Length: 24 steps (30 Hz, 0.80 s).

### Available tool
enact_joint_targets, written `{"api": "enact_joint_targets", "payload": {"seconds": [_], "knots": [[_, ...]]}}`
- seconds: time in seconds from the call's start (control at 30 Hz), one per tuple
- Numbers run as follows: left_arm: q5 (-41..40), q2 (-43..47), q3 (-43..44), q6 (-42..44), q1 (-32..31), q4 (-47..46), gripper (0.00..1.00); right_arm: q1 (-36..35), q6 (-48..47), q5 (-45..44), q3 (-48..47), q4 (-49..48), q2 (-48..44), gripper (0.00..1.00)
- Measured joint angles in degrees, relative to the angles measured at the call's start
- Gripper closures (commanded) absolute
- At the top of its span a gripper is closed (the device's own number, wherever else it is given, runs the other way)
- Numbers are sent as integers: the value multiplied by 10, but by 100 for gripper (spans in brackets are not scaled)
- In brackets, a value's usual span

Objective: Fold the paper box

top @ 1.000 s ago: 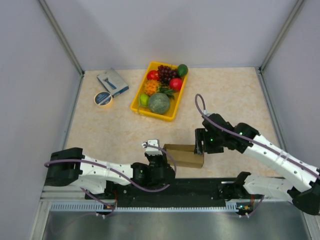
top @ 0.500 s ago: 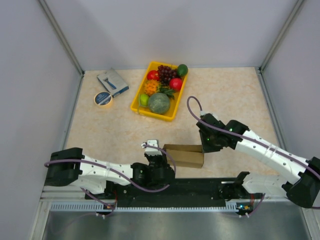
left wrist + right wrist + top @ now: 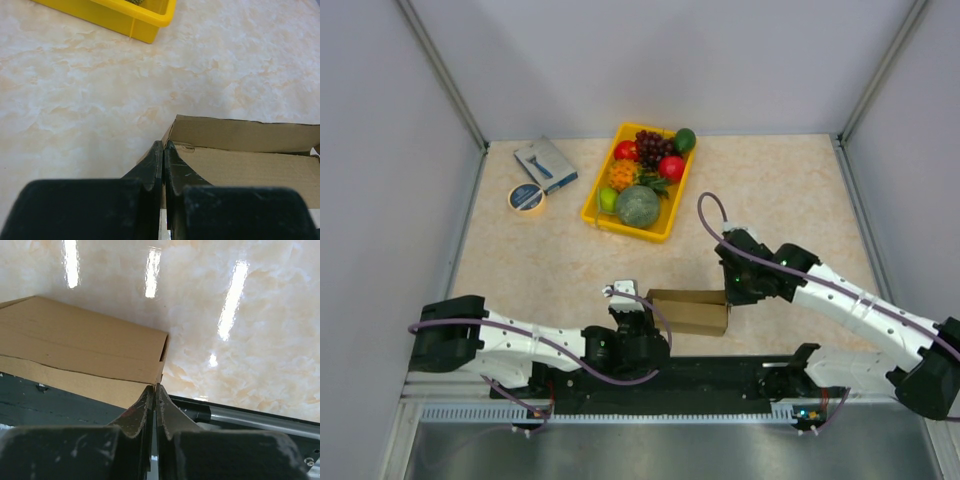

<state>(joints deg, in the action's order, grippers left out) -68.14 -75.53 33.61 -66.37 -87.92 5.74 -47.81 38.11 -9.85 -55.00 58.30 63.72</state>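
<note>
As both jaws sit shut, paper box point(image 3: 690, 314) lies btwn them.

plain brown thin-cardboard paper box point(image 3: 692, 312) was uniform brown, unprinted | polished stone-look surface point(image 3: 540, 265) was cream-beige with tan marbling | rectangular plastic tray point(image 3: 630, 231) was bright yellow | small flat box point(image 3: 546, 163) was blue-grey with a white label | left pincer point(image 3: 163, 150) and right pincer point(image 3: 152, 390) were black, the right one pale-scuffed
</note>
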Motion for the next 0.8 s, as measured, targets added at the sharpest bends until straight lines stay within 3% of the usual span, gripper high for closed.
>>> {"api": "enact_joint_targets", "payload": {"seconds": [0.47, 0.8], "knots": [[-1, 0, 1, -12, -1, 6, 100, 1, 81, -10, 40, -38, -41, 100], [-3, 0, 1, -15, -3, 8, 100, -2, 86, -26, 79, -80, -78, 100]]}}
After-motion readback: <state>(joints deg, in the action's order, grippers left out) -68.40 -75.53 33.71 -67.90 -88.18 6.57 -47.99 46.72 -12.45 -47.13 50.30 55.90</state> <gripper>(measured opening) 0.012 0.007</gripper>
